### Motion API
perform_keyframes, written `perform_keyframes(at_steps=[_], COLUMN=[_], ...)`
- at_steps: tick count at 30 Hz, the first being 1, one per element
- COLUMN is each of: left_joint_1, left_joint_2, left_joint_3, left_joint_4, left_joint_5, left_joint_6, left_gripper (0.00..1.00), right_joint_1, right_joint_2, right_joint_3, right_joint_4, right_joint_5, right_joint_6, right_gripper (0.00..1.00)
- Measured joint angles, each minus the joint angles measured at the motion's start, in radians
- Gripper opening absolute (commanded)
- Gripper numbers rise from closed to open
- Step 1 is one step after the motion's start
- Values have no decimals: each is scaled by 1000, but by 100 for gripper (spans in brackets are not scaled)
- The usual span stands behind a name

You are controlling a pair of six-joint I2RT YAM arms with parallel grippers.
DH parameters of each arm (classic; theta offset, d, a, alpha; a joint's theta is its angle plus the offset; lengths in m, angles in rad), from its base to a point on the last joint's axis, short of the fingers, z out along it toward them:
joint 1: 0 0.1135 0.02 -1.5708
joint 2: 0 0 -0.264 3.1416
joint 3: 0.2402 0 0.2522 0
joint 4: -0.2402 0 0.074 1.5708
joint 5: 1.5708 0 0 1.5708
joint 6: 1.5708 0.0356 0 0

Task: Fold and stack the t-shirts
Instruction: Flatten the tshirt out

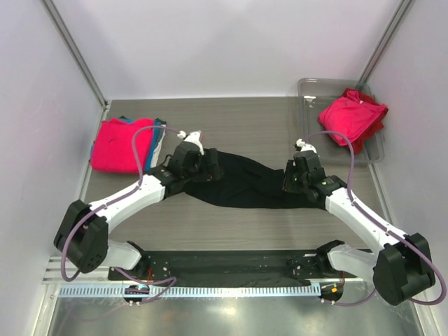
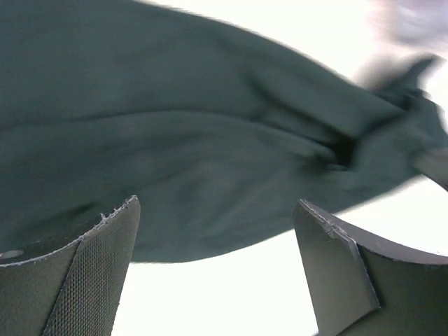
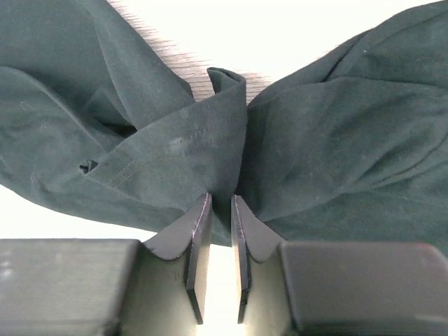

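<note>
A large black t-shirt [image 1: 252,183] lies bunched in a long band across the middle of the table. My left gripper [image 1: 208,170] is over its left end; in the left wrist view it [image 2: 217,231] is open wide, with the dark cloth [image 2: 175,140] just beyond the fingertips and nothing between them. My right gripper [image 1: 290,180] is at the shirt's right end; in the right wrist view it [image 3: 221,199] is shut on a fold of the black cloth [image 3: 329,140]. A folded pink t-shirt [image 1: 119,145] lies at the back left on a teal-blue one [image 1: 127,120].
A clear grey plastic tray [image 1: 308,87] stands at the back right, holding a crumpled pink shirt [image 1: 352,115] over a red one [image 1: 379,129]. White walls close in the table on the left, back and right. The arm bases sit along the near edge.
</note>
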Motion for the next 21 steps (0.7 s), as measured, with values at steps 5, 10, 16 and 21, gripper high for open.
perform_keyframes(at_steps=[5,10,16,21], left_joint_1=[-74,-143,-187,-201], left_joint_2=[122,266,409,503], left_joint_3=[66,160,298,358], left_joint_4=[119,177,205,212], left_joint_5=[143,242,294,327], left_joint_6=[23,29,41,51], left_gripper=[90,87,74,51], right_joint_1=[0,0,0,0], right_joint_2=[-51,-76,-77,-79], right_joint_3=[0,0,0,0], right_joint_4=[-10,-23,-37,-42], right_joint_5=[13,25,32,42], right_joint_6=[2,6,6,6], right_gripper=[10,1,4,4])
